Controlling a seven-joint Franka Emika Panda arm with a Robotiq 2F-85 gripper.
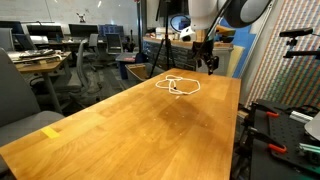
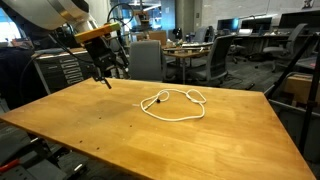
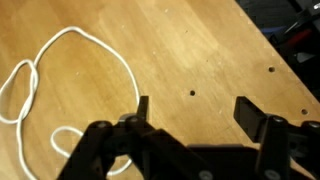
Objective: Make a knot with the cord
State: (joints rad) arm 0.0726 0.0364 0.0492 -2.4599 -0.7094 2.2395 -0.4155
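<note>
Closest to where I stand, a grey padded office chair [image 1: 15, 105] sits just off the near corner of the wide, honey-coloured wooden desk [image 1: 130, 135]. On that same corner lies a small yellow strip of tape [image 1: 50, 131], flat against the wood.

Further along, the near half of the desk is bare grain. Past the middle lies the long, thin white cord [image 1: 178, 86], dropped in a few loose loops that cross one another, flat on the wood and clear of every edge. In an exterior view the cord [image 2: 163, 99] shows a small dark spot where its strands meet. In the wrist view a wide loop of it [image 3: 78, 31] curves off to one side of the fingers.

Beyond the cord, over the far corner of the desk, the black end effector [image 1: 207, 62] hangs from the white arm, well above the wood and apart from the cord. Its two dark fingers [image 3: 245, 112] are spread wide with nothing between them.

Behind it all are more office chairs [image 2: 147, 60] and other desks.
</note>
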